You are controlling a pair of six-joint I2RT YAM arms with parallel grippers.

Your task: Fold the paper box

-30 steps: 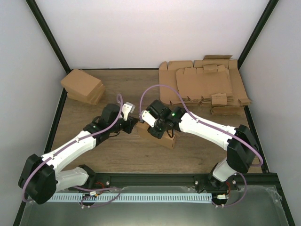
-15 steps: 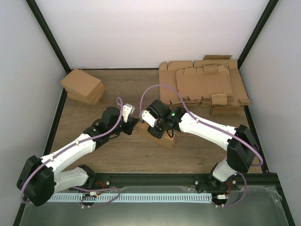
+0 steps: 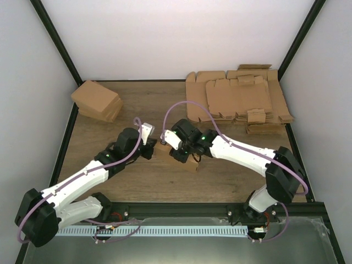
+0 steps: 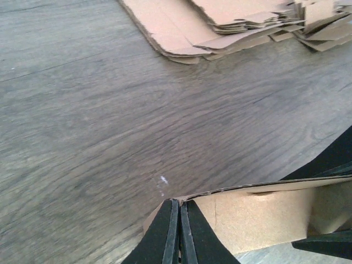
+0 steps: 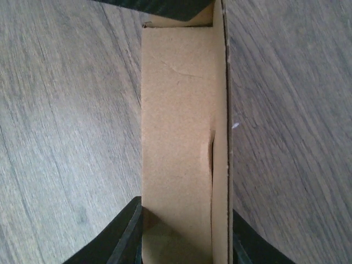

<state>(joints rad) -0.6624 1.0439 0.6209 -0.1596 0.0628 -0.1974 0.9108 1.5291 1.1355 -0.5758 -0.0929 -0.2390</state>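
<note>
- From the top camera: the plain brown cardboard paper box (image 3: 188, 163) is held up over the middle of the brown wooden table (image 3: 137, 104), between the two arms.
- The left gripper (image 3: 153, 149) is at the left end of the paper box. The right gripper (image 3: 179, 149) is on top of it and hides most of it.
- A big pile of flat brown cardboard sheets (image 3: 236, 102) lies at the back right. A small pile of folded brown cartons (image 3: 98, 100) lies at the back left. Both are well away from the paper box.
- From the left wrist camera: the two black fingers (image 4: 165, 234) are pressed tight together with only the thin cardboard edge of the paper box between them. Their tips are right at the corner of the paper box (image 4: 258, 217), which is held up above the table (image 4: 82, 110). The flat sheets (image 4: 220, 22) are far behind.
- From the right wrist camera: the paper box (image 5: 176, 110) looks like a long open tray with one tall side wall. The right gripper (image 5: 186, 225) squeezes it, with one black finger on each side.
</note>
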